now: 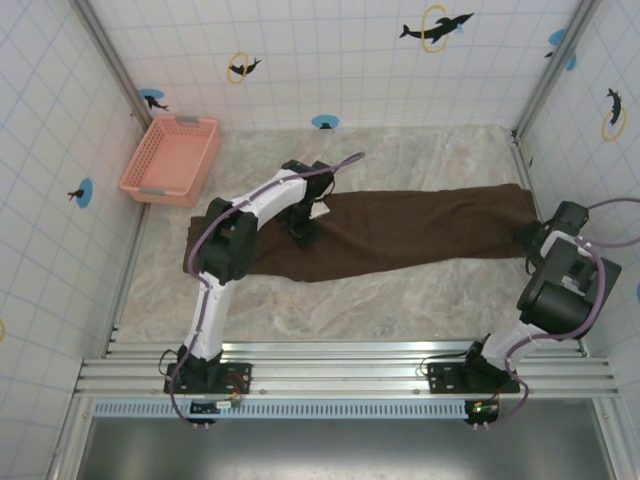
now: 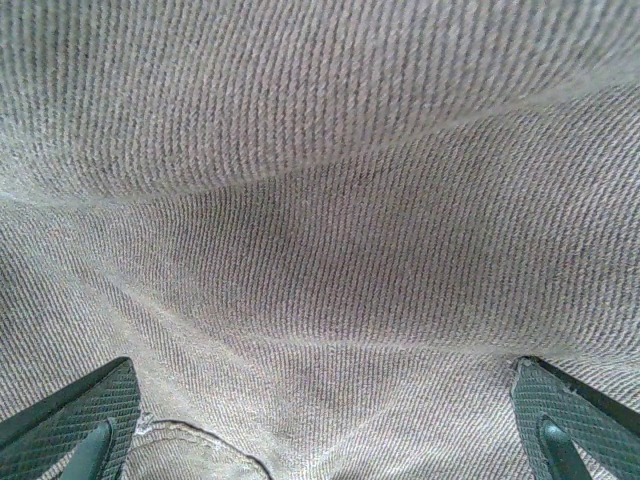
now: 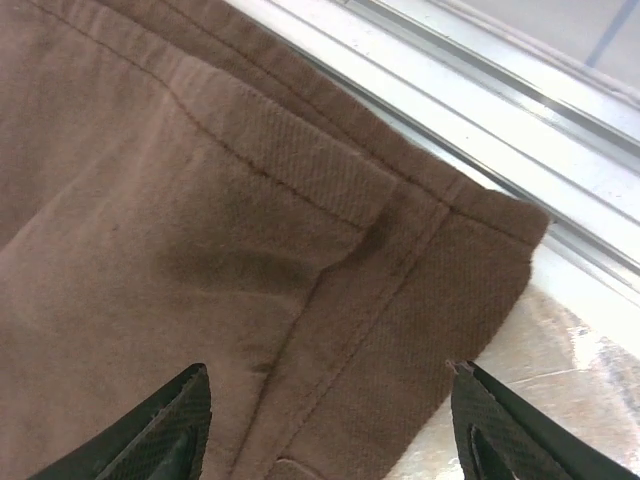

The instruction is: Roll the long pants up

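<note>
A marbled table (image 1: 400, 300) carries the pants (image 1: 420, 228), laid flat as one long brown band from left of centre to the right wall. Their long axis runs left to right across both arms' reach.

The left arm (image 1: 235, 235) reaches to the band's left part, with the left gripper (image 1: 303, 230) pointing down at the cloth a little way in from that end. The right arm (image 1: 555, 290) is folded by the wall, with the right gripper (image 1: 530, 240) over the far right end. Each gripper is at its own end of the band, so a roll along the long axis could likely begin at either. The right one is the nearer to an edge. A pink lattice basket (image 1: 170, 158) stands well apart in the far left corner.

From the left wrist, the left gripper (image 2: 320, 370) has its jaws spread wide, with dark textured fingers (image 2: 80, 420) at either side. The finely ribbed weave lies close below, crossed by a soft fold, and a curved stitched seam shows near the bottom. Whether the pads touch the cloth cannot be told.

From the right wrist, the right gripper (image 3: 328, 372) is only part open and pinches nothing. Its fingers (image 3: 170, 430) flank a squared, seam-stitched corner with a knit band, lying beside a metal rail (image 3: 450, 80).
</note>
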{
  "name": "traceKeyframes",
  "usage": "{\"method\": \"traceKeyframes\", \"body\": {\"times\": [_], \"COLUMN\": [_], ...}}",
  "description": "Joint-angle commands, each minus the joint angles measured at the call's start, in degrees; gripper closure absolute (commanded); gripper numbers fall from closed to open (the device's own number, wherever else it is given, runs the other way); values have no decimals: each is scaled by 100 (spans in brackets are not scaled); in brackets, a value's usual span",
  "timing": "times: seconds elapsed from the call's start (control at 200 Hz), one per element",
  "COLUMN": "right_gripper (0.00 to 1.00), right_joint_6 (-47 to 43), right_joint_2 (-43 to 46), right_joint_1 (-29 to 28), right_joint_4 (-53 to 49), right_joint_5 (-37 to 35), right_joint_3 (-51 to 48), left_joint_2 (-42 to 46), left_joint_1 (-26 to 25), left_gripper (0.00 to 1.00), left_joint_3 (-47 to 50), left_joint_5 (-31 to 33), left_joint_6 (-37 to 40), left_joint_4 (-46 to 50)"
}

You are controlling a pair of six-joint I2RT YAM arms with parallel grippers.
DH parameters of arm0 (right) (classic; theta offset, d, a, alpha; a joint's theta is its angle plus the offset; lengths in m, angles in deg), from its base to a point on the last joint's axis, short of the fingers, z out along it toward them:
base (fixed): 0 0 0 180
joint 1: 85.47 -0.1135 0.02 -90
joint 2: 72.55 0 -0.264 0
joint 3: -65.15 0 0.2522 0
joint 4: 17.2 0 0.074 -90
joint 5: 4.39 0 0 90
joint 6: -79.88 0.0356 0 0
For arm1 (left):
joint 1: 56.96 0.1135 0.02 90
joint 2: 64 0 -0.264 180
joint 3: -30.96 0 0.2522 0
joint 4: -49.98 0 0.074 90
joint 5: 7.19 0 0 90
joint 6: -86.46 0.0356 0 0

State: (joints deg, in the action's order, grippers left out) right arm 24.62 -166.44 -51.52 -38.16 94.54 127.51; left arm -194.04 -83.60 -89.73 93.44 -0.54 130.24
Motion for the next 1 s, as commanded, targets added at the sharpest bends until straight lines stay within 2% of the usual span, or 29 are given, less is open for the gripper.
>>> {"method": "traceKeyframes", "body": {"times": [0.0,0.375,0.495,0.626,0.796,0.991], "right_gripper": [33,36,42,55,71,82], "right_joint_6": [68,208,237,208,191,68], "right_joint_2": [115,-400,-565,-472,56,839], "right_joint_1": [106,192,199,197,208,225], "right_joint_4": [362,756,923,1035,1099,527], "right_joint_5": [213,147,159,60,-112,-400], "right_joint_3": [28,249,312,227,-5,-8], "left_joint_2": [189,-36,-111,-133,-147,-72], "left_joint_1": [-37,-36,-37,-44,-37,-37], "left_gripper": [2,3,3,2,3,3], "left_joint_3": [-29,-201,-317,-328,-313,-204], "left_joint_5": [-122,-98,-121,-111,-105,-198], "left_joint_6": [49,191,191,200,226,209], "left_joint_4": [-14,42,91,100,113,29]}}
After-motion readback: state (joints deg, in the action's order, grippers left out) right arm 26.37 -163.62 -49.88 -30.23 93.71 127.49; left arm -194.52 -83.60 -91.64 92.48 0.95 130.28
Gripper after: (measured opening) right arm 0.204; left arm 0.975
